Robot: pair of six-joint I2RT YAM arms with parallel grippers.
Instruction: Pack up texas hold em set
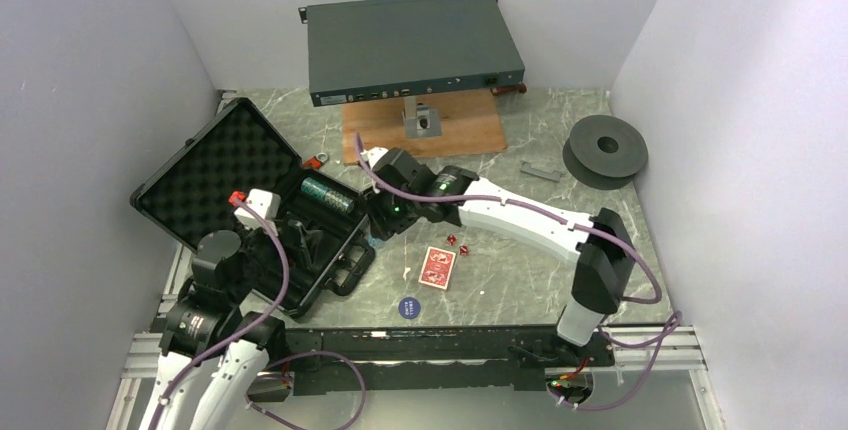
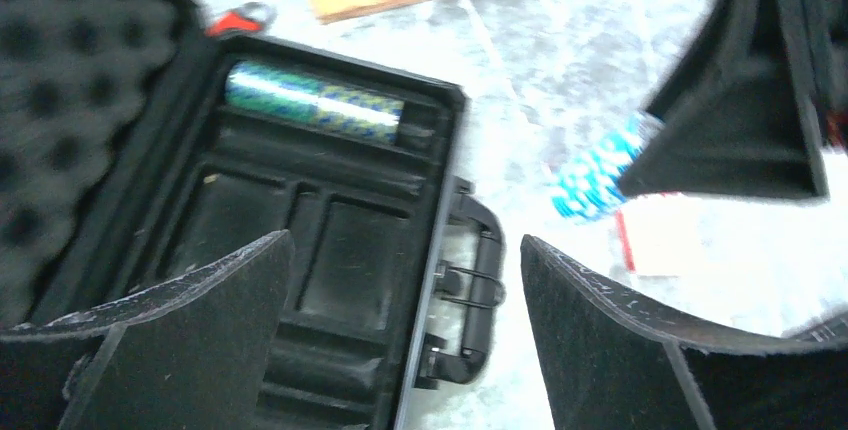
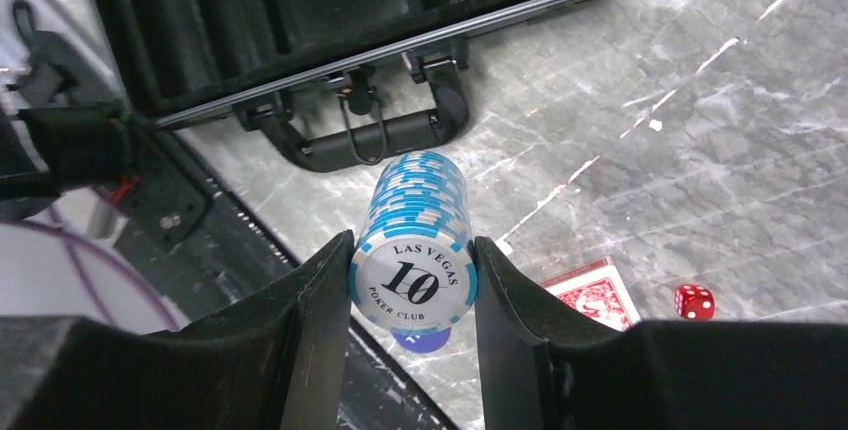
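Note:
The black briefcase (image 1: 215,165) lies open at the left, foam lid back, handle (image 3: 385,135) toward the table's middle. One teal-and-white chip stack (image 1: 328,195) lies in its far slot, also seen in the left wrist view (image 2: 315,102). My right gripper (image 1: 385,222) is shut on a second chip stack (image 3: 415,240) and holds it just right of the handle, above the table. My left gripper (image 2: 405,350) is open and empty, hovering over the case's tray. The red-backed card deck (image 1: 437,268), two red dice (image 1: 452,241) and the blue disc (image 1: 410,306) lie on the table.
A large grey rack box (image 1: 412,45) sits at the back on a wooden board (image 1: 425,130). A dark grey spool (image 1: 605,150) is at the right rear, with a small grey bar (image 1: 540,172) near it. A red-tagged key (image 1: 318,161) lies behind the case. Walls close in on both sides.

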